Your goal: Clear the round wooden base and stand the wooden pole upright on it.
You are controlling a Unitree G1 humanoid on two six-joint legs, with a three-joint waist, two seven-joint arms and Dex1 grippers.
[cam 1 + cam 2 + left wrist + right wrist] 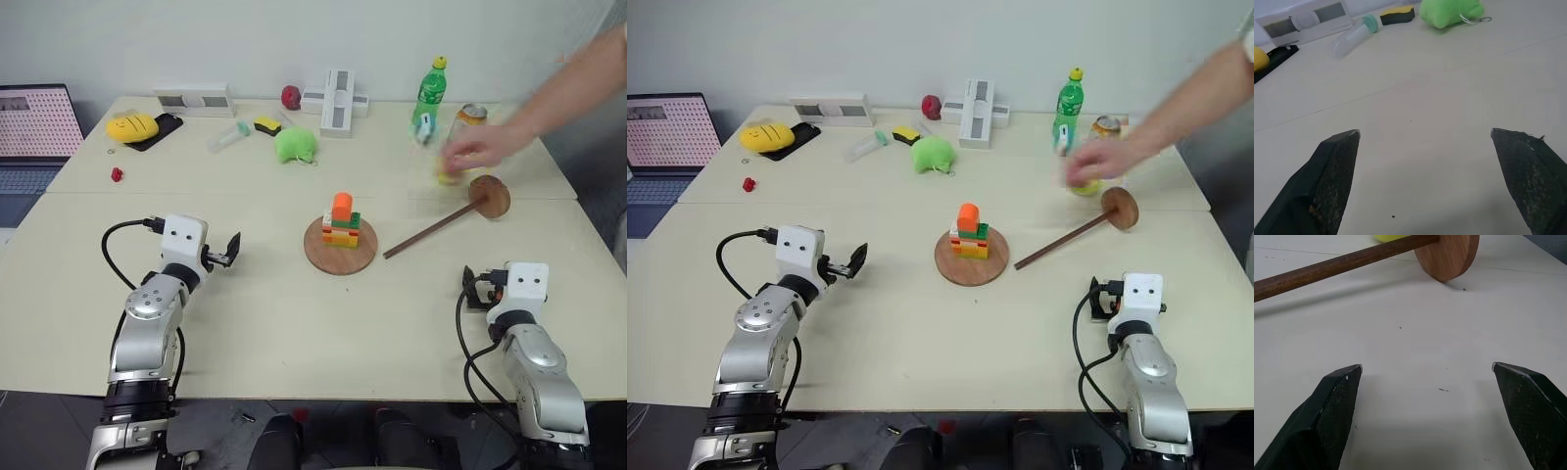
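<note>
The round wooden base (315, 258) lies flat at the table's middle with a small stack of coloured bricks (341, 221) standing on it. To its right the wooden pole (431, 228) lies on its side, and its small end disc (489, 196) points toward the back right. My left gripper (228, 249) hovers open left of the base, with nothing between its fingers (1334, 171). My right gripper (474, 291) stands open near the front right, just short of the pole (1342, 265), also empty.
A person's hand (475, 149) reaches in from the right over a yellow thing behind the pole's disc. Along the back lie a green bottle (429, 93), a can (471, 114), a green plush (295, 145), a yellow plush (131, 126), a white cross-shaped block (335, 99) and a laptop (34, 132).
</note>
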